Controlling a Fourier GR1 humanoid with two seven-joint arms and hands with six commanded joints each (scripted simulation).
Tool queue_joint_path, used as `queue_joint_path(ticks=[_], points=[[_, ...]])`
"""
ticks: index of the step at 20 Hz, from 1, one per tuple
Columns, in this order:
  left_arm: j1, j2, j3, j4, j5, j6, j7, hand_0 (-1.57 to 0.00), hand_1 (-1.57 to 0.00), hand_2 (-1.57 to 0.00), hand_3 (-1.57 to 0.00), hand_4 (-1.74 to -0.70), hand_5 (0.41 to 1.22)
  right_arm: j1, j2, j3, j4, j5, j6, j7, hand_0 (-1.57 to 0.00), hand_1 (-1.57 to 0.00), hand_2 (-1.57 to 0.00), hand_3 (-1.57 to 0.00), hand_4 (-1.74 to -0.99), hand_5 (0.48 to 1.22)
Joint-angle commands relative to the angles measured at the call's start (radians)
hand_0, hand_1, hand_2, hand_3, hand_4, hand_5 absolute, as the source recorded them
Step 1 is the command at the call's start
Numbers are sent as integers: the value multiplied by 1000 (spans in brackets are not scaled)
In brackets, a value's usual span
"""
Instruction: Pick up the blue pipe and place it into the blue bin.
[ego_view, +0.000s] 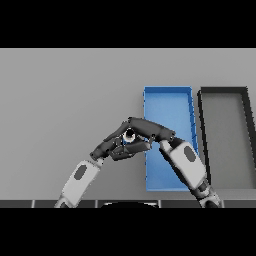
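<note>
Two robot hands, left (111, 144) and right (147, 129), curled together round one pipe (129, 135); two bins, blue (167, 100) and black (225, 135).

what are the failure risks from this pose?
1. Both hands crowd one spot: the left hand sits right against the right hand, so the fingers may collide during the lift.
2. The blue pipe is mostly hidden by fingers, so the hold looks uncertain and it might slip.
3. The hands hang at the blue bin left wall, and a release here could land on the rim.
</note>
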Motion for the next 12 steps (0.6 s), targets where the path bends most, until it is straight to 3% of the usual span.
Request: queue_joint_path(ticks=[1,3,5,7,9,10,12], points=[[-11,14,6,5,8,-33,-10,-935,-858,-827,-746,-1372,1221,1,7,-1,-9,-5,-6,10,-1561,-1561,-1561,-1553,-1736,1205],[-12,19,2,0,-7,-72,21,-598,-549,-529,-477,-1206,1221,13,17,-3,-19,-11,-9,31,-1565,-1565,-1565,-1559,-1738,1211],[-18,21,9,7,-36,-71,50,-383,-351,-338,-305,-1085,1029,17,23,-12,-22,2,-10,46,-1567,-1567,-1567,-1563,-1739,1214],[-19,7,9,10,-32,-58,103,-244,-224,-216,-195,-1017,848,25,37,-9,-22,37,-3,25,-1568,-1568,-1569,-1566,-1740,1217],[-9,7,16,-1,-14,-56,108,-156,-143,-138,-124,-980,704,22,43,-19,-30,36,-1,29,-1569,-1569,-1569,-1568,-1740,1218],[-16,2,23,4,1,-60,142,-125,-114,-110,-99,-970,647,31,55,-9,-33,47,-1,16,-1570,-1570,-1570,-1569,-1740,1219],[4,6,21,3,2,-60,141,-79,-73,-70,-63,-968,567,31,59,-19,-34,15,-3,33,-1570,-1570,-1570,-1569,-1741,1220]])
